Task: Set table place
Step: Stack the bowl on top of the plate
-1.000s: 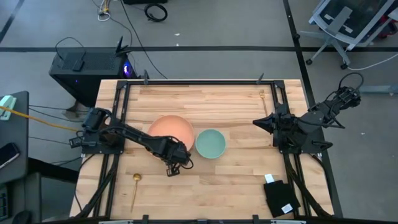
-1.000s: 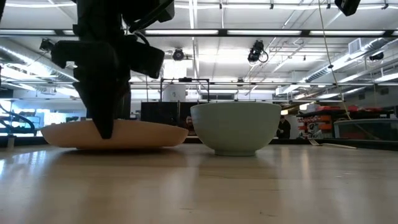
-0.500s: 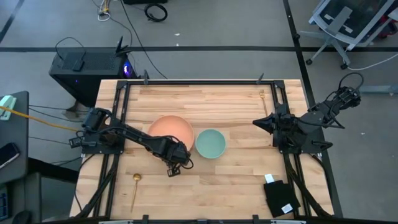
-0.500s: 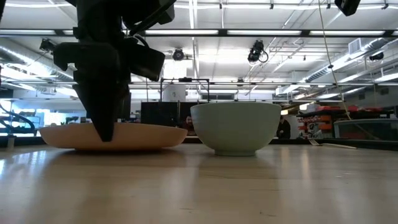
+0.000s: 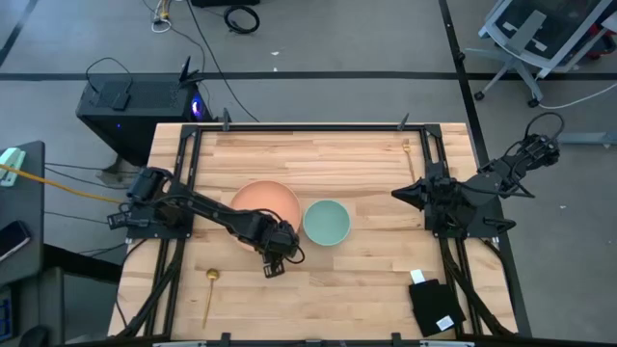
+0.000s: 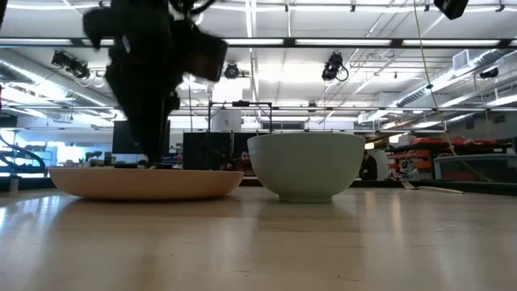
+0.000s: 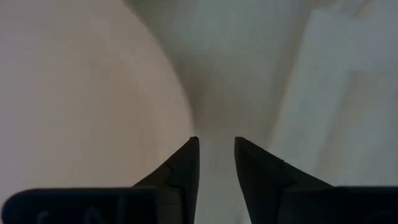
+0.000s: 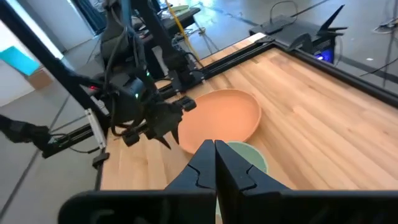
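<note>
Left gripper point(image 5: 277, 258) sits low over the table point(image 5: 366, 280), at the near rim of the salmon-orange plate point(image 5: 262, 199). Low view: its dark body point(image 6: 149, 81) hangs above the plate point(image 6: 145, 182), tips just over the rim; contact cannot be judged. Left wrist view: two dark fingers point(image 7: 185, 167) stand a narrow gap apart, nothing between them, blurred pale surface ahead. So slightly parted, empty.

Pale teal bowl point(image 5: 326, 222) stands upright just beside the left gripper, on the side toward the right arm, next to the plate; rims close, touching or not unclear. In the low view the bowl point(image 6: 305, 166) sits right of the plate.

Gold spoon point(image 5: 208, 292) lies on the wood well apart from the left gripper, toward the near left corner, round head pointing away from the table edge. Gold fork point(image 5: 408, 157) lies far off, near the far right rail.

Right gripper point(image 5: 403, 192) waits well away at the table's right side, pointing toward the bowl. Right wrist view: its fingers point(image 8: 202, 167) pressed together, holding nothing; plate point(image 8: 221, 115) and left arm beyond them.

Black pouch point(image 5: 434, 306) with white tag lies at the near right corner.
</note>
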### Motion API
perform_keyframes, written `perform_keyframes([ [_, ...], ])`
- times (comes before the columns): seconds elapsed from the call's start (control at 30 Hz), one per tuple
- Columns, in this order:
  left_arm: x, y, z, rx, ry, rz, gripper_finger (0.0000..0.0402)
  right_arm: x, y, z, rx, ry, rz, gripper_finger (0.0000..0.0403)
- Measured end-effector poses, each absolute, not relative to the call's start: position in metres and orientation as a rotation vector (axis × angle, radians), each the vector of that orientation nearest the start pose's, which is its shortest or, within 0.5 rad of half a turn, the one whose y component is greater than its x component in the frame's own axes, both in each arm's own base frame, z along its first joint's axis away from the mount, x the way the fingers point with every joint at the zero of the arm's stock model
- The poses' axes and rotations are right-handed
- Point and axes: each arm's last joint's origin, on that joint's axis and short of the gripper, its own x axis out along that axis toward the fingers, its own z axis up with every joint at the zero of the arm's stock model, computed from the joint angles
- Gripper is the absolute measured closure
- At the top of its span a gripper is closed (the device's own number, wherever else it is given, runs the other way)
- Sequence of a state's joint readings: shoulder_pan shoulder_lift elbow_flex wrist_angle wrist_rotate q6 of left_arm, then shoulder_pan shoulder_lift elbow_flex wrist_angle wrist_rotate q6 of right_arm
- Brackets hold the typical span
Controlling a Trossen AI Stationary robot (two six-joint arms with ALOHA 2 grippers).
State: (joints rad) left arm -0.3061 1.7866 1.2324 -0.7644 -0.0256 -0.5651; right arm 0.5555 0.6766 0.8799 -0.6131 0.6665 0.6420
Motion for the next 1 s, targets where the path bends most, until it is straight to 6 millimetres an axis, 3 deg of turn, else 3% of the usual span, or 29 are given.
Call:
perform_keyframes([
  [0.2,0.335,-0.104,0.238,-0.209,1.308,0.15,0.03,0.132,0.043,0.364,0.398,0.438,-0.28,0.0402],
  [0.4,0.338,-0.099,0.284,-0.201,1.262,0.227,0.0309,0.173,0.028,0.368,0.448,0.725,-0.33,0.0402],
  [0.67,0.334,-0.095,0.34,-0.19,1.178,0.305,0.0319,0.221,0.005,0.341,0.495,0.941,-0.394,0.0386],
  [1.0,0.322,-0.093,0.404,-0.293,1.03,0.301,0.0311,0.261,-0.02,0.301,0.531,1.106,-0.479,0.0313],
])
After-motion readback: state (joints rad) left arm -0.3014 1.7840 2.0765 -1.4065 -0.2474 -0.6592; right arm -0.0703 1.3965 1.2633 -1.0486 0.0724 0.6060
